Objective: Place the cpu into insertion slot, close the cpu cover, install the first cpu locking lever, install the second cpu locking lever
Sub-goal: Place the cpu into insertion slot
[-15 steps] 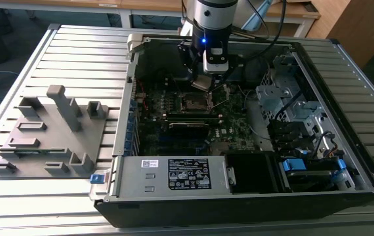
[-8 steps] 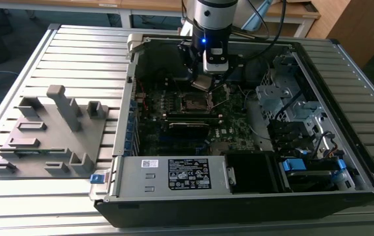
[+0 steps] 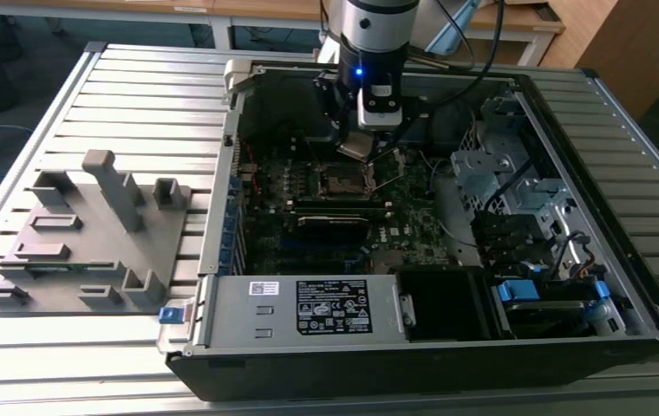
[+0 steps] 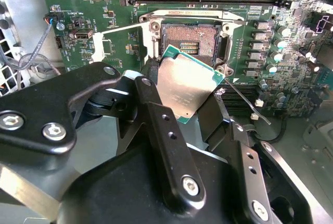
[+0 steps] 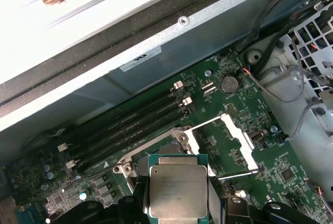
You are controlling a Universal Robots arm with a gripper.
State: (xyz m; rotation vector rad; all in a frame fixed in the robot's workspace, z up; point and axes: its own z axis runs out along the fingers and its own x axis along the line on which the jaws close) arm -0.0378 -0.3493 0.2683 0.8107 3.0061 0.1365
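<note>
My gripper [image 3: 359,143] hangs inside the open computer case, shut on the cpu [image 3: 354,146]. In both wrist views the cpu [image 4: 187,91] [image 5: 178,190] is a silver-topped square with a green edge, pinched by two opposite sides between black fingers [image 4: 153,86]. It hovers tilted just above and beside the insertion slot [image 4: 192,39] [image 3: 345,180], a dark square socket whose contact field lies bare. The cpu cover [image 5: 240,138] [image 4: 124,28], a silver frame with a window, is flipped open away from the socket. A thin lever rod [image 4: 244,104] sticks out loose beside the socket.
Long black memory slots [image 5: 130,125] run beside the socket. Capacitors [image 4: 270,52], cables [image 5: 281,86] and a drive cage [image 3: 498,169] crowd the motherboard's edges. The case wall [image 5: 156,41] stands close behind. A grey fixture block [image 3: 87,234] sits on the slatted table at the exterior view's left.
</note>
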